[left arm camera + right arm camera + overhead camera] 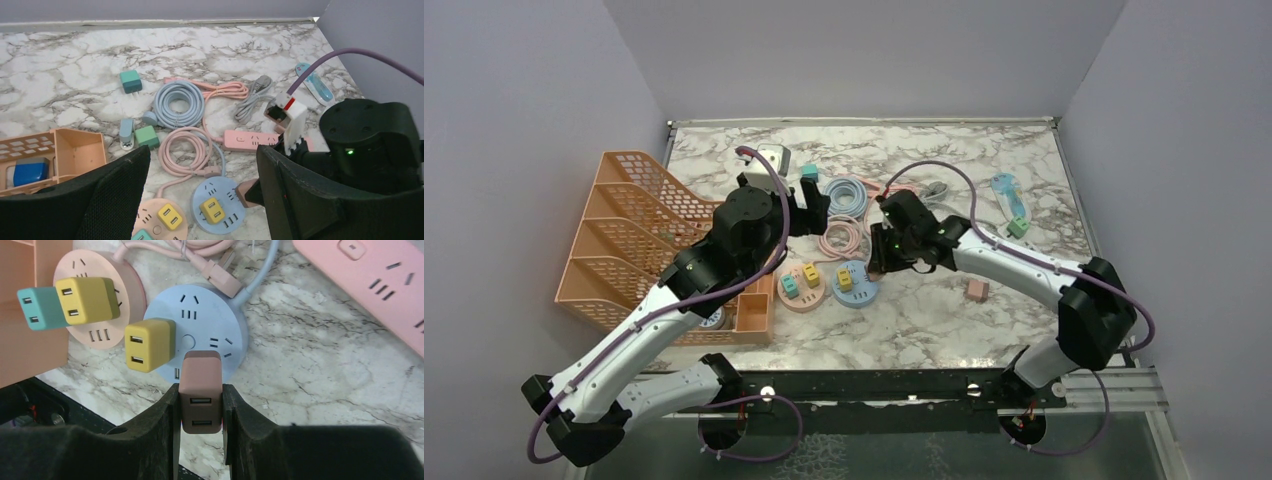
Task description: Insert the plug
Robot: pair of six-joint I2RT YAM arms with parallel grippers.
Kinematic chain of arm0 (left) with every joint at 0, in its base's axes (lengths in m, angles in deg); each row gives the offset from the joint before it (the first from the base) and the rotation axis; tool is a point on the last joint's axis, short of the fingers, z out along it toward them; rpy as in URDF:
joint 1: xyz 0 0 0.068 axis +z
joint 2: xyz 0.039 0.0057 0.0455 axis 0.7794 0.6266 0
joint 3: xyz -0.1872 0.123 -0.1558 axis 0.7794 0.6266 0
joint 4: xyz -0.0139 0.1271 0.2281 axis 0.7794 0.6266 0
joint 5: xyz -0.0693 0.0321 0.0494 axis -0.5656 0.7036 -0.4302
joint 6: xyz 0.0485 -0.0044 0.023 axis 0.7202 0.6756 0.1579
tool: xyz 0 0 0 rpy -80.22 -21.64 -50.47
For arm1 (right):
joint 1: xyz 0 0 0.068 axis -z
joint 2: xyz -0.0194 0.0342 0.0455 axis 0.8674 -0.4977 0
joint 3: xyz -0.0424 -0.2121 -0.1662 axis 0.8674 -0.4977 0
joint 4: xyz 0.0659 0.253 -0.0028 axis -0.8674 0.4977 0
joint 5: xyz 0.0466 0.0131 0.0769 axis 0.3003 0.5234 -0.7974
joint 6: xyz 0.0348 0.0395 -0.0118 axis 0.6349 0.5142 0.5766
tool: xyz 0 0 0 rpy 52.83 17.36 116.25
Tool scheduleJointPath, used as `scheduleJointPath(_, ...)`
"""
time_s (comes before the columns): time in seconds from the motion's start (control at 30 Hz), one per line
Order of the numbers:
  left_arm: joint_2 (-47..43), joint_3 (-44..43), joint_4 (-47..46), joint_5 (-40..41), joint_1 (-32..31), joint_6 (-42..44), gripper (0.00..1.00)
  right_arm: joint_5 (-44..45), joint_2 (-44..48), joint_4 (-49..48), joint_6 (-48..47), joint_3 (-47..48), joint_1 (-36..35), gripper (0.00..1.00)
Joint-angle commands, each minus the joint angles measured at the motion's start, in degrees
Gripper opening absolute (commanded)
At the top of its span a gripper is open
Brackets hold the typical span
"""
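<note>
My right gripper (200,392) is shut on a brown two-port USB plug (200,371), gripped by its sides. The plug sits just above the near edge of the blue round socket strip (210,322), its prongs hidden. A yellow plug (149,344) stands in that strip. In the top view the right gripper (879,262) hangs over the blue strip (854,285). In the left wrist view the brown plug (248,191) touches or nearly touches the strip's right rim (220,192). My left gripper (202,155) is open and empty, above the strips and cables.
A pink round strip (127,295) left of the blue one carries a yellow plug (85,300) and a teal plug (40,307). A long pink strip (245,140), coiled blue cable (179,102) and pink cable (185,150) lie behind. An orange file rack (624,240) stands at left.
</note>
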Motion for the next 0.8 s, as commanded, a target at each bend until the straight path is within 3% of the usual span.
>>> scheduleJointPath(0.0, -1.2, -0.3, -3.7, -1.4, -0.3, 4.1, 0.8, 6.0, -4.0, -0.1, 3.4, 3.0, -3.3, 0.01)
scheduleJointPath(0.17, -2.2, 1.9, -6.1, -3.7, -0.3, 5.2, 0.8, 8.7, -7.9, 1.1, 4.7, 6.4, -4.9, 0.01)
scheduleJointPath(0.47, -3.8, 3.0, -6.6, -0.7, -0.3, 5.1, 0.81, 15.1, -8.6, 8.0, 5.3, 9.6, -5.9, 0.01)
scheduleJointPath(0.77, -4.7, 3.0, -6.5, 0.6, -0.3, 5.4, 0.81, 12.5, -9.8, 9.3, 5.9, 9.4, -5.9, 0.01)
